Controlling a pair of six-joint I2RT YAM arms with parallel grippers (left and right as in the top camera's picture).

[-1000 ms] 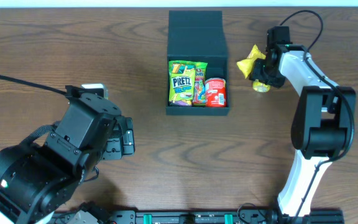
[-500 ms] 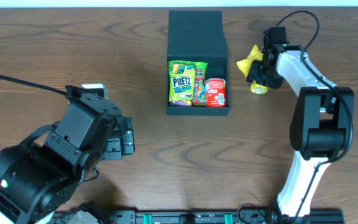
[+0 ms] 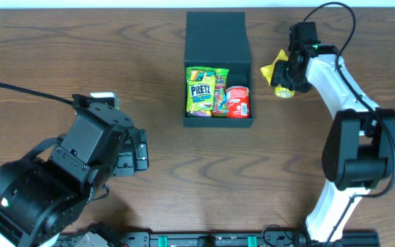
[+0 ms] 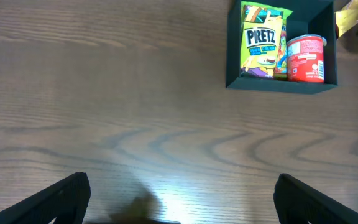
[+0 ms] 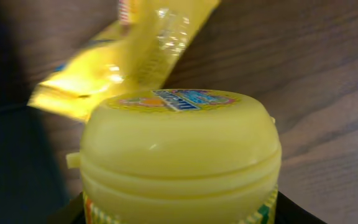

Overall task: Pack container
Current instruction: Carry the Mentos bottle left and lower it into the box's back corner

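The container (image 3: 215,33) is a dark box at the table's far middle, its flap lid open behind it. Inside lie a green Pretz packet (image 3: 200,90), a second snack packet and a red can (image 3: 238,101); the left wrist view shows the container (image 4: 232,50) at top right. To its right, my right gripper (image 3: 287,86) is shut on a yellow-lidded tub (image 3: 284,92), beside a yellow packet (image 3: 274,68). In the right wrist view the tub (image 5: 179,143) fills the space between the jaws. My left gripper (image 3: 140,152) stands wide open and empty over bare table at front left.
The yellow packet (image 5: 126,53) lies on the wood just behind the tub, between it and the container's right wall. The bulky left arm (image 3: 60,178) covers the front-left corner. A cable runs in from the left edge.
My right gripper has shifted slightly toward the far edge and the container, the yellow tub going with it. The left arm has not moved.
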